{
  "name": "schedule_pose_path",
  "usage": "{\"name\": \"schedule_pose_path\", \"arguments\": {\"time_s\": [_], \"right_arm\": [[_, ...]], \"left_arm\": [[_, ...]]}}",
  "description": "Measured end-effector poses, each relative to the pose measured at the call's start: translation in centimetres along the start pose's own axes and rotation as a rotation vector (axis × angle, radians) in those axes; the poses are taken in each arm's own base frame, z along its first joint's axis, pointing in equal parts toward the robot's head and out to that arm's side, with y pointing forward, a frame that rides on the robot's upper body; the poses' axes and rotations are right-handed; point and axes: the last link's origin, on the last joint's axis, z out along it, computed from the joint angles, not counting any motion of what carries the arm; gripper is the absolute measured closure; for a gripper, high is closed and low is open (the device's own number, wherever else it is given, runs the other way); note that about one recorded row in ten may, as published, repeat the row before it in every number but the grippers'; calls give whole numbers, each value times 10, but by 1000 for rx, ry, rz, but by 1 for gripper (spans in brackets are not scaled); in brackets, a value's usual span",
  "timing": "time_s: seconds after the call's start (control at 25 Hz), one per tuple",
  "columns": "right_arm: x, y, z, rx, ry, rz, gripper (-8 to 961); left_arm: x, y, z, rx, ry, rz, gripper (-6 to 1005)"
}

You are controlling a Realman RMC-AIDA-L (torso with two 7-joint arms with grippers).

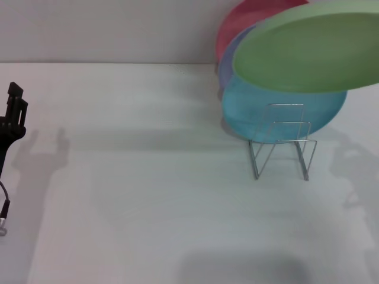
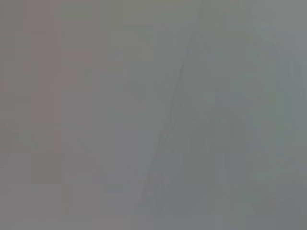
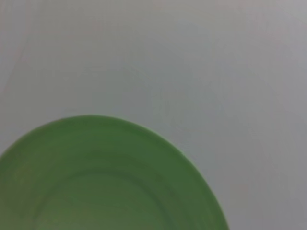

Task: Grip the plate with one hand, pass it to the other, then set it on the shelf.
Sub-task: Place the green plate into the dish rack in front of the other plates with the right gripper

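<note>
The plate (image 1: 308, 50), light green, hangs tilted in the air above the rack (image 1: 283, 141) and the stacked plates (image 1: 278, 115) behind it, so it appears lifted by the right arm, whose gripper stays out of sight; its grip cannot be told. In the right wrist view the plate (image 3: 105, 177) sits close under the camera. The left gripper (image 1: 14, 109) waits well apart, its fingers part open. The release comes next: the right gripper will open.

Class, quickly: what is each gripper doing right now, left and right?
Left gripper: at the table's left edge, holding nothing; it is part open.
Right gripper: not visible; the round light green plate hangs lifted on its side.
</note>
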Motion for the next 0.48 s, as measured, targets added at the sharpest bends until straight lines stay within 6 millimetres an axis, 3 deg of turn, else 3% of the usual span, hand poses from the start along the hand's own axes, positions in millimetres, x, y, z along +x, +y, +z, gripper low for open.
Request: {"name": "schedule_pose_path", "arguments": {"time_s": [0.48], "right_arm": [[-14, 4, -8, 20, 124, 49, 929]], "left_arm": [[-1, 4, 1, -3, 2, 14, 377]]}}
